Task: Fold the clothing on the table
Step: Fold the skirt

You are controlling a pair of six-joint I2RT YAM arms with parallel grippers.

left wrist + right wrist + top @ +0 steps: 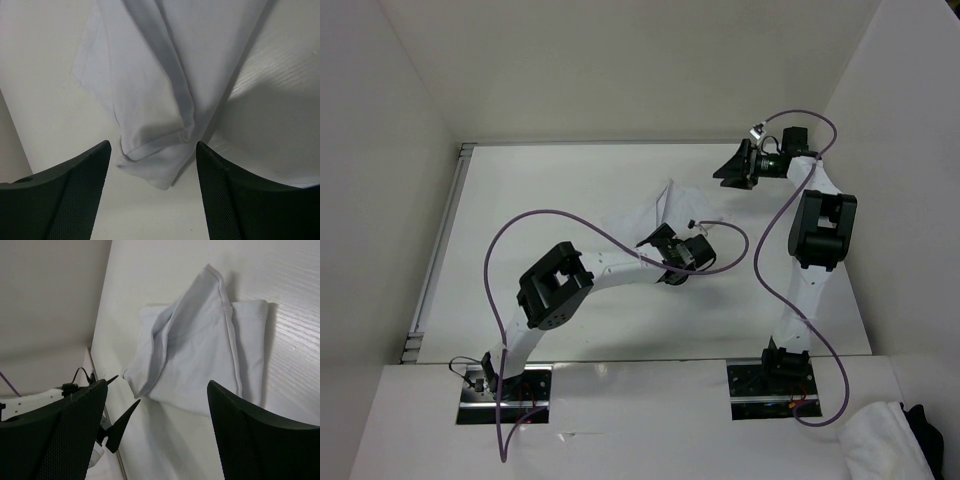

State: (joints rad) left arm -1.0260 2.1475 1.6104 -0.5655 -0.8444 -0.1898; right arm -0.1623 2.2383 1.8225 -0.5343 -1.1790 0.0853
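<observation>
Top view, 1 clothing (638,218) bunched mid counter (550,200), left claw (658,240) just beside its near edge, right claw (728,168) well apart, left wrist, jaws apart, clothing corner between them, unclamped, right wrist, jaws apart, empty, clothing ahead on counter

Open table (540,190) left of the clothing (635,218), upright wall panels (380,150) beyond the edges
</observation>
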